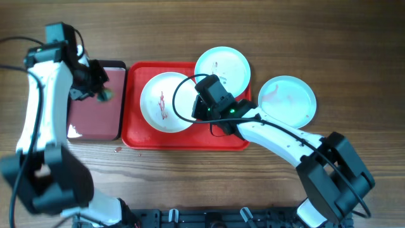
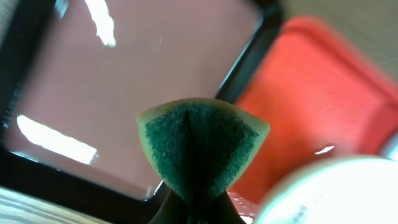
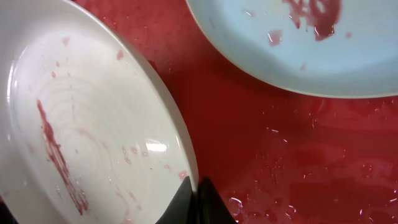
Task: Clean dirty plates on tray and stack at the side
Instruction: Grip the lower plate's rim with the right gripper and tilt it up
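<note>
Brown wood-grain table [image 1: 190,31], grain running left to right, evenly lit; white light glare on maroon tray [image 1: 95,101].

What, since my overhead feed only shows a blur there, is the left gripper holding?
Observer: A sponge, green with a yellow edge, pinched into a fold by the left gripper above the maroon tray.
Operator: And the right gripper? Its body hides the fingertips from me.
Observer: The right gripper is closed on the rim of the white plate, which has red smears. Droplets dot the red tray beside it.
</note>
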